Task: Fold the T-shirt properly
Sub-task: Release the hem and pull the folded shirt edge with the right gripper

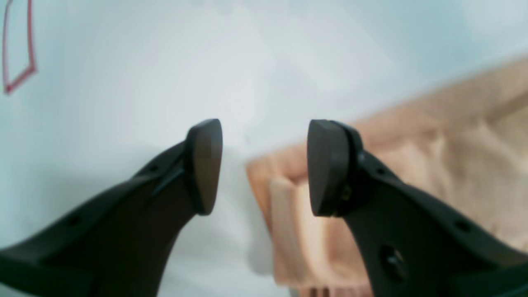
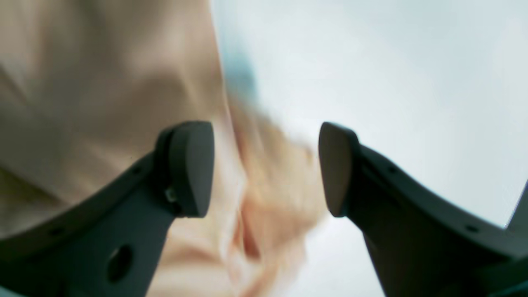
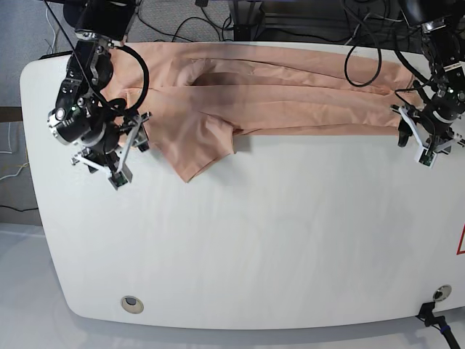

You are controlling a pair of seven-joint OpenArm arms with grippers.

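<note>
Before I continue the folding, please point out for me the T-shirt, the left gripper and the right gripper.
T-shirt (image 3: 312,105): base view, on its long folded strip.
Left gripper (image 1: 266,168): left wrist view, between fingertips.
Right gripper (image 2: 267,170): right wrist view, between fingertips.

A round disc lies near the table's corner.

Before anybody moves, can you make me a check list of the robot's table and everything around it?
Surface: white table, with red lines at one edge and a round insert near a corner.
Job's things: peach T-shirt, in a long folded strip along the far side; one flap sticks out.
Clutter: nothing seen.
Grippers: left and right both open, holding nothing.
Cables: black loops on both arms; more cables behind the table.
Surroundings: grey floor; a small black stand at the near corner by the left arm's side.
</note>
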